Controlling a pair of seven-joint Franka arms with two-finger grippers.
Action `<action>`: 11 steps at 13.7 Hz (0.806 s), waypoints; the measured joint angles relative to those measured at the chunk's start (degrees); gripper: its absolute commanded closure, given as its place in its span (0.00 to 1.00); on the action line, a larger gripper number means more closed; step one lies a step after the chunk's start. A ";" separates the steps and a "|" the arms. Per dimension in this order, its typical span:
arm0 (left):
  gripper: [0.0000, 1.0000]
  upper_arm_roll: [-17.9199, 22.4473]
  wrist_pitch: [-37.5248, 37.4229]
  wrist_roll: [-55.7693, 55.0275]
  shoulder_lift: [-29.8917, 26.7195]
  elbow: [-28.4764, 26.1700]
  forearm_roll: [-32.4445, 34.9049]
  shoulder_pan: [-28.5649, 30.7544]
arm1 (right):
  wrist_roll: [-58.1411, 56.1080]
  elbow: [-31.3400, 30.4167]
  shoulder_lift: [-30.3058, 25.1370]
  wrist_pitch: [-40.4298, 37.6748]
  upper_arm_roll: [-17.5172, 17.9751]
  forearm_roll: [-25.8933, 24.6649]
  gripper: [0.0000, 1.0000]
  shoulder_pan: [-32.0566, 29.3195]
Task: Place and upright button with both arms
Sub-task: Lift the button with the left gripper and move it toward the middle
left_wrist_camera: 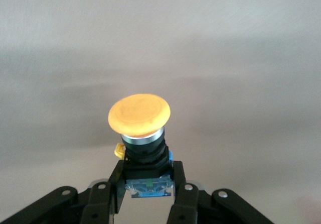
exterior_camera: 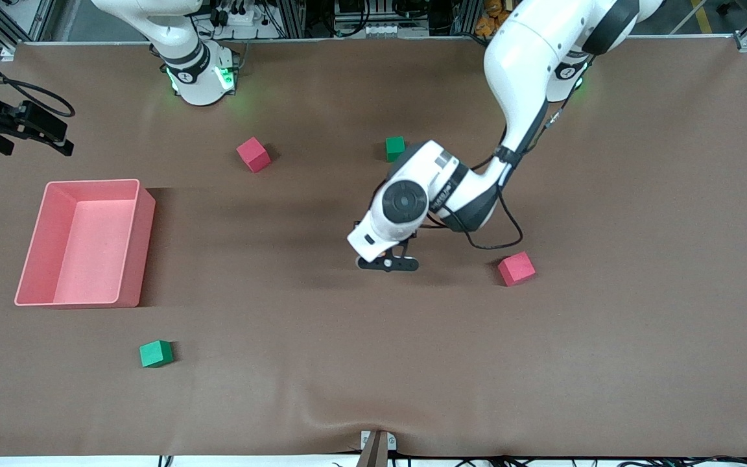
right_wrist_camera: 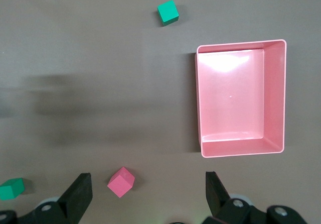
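button (left_wrist_camera: 142,133) clamped between left gripper (left_wrist_camera: 149,189) fingers, orange cap protruding

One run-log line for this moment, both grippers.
left gripper: shut on button, over mid-table | right gripper: open, holding nothing, waiting at the right arm's end | button: not yet placed

Both arms: glossy white shells w/ black joint bands, rounded segments. Left arm (exterior_camera: 529,71) has big dark grey round cap on the wrist joint, small grey label patch nearby, thin black cable looped along forearm w/ black strap. Right arm (exterior_camera: 179,39): white base w/ green lights, small round black mark on it. Left gripper (left_wrist_camera: 149,194): matte black linkage fingers w/ silver screws. Right gripper (right_wrist_camera: 148,191): black fingers, same silver screws at pivots.
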 measured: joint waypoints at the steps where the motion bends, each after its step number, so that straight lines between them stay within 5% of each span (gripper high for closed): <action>1: 1.00 0.06 1.72 -3.50 -0.30 0.00 2.78 -1.29 | 0.00 0.00 0.00 0.00 -0.01 0.01 0.00 -0.08; 11: 1.00 0.18 10.92 -48.24 2.09 -1.73 38.24 -13.72 | 0.00 -0.01 0.04 0.01 0.00 0.27 0.00 -0.49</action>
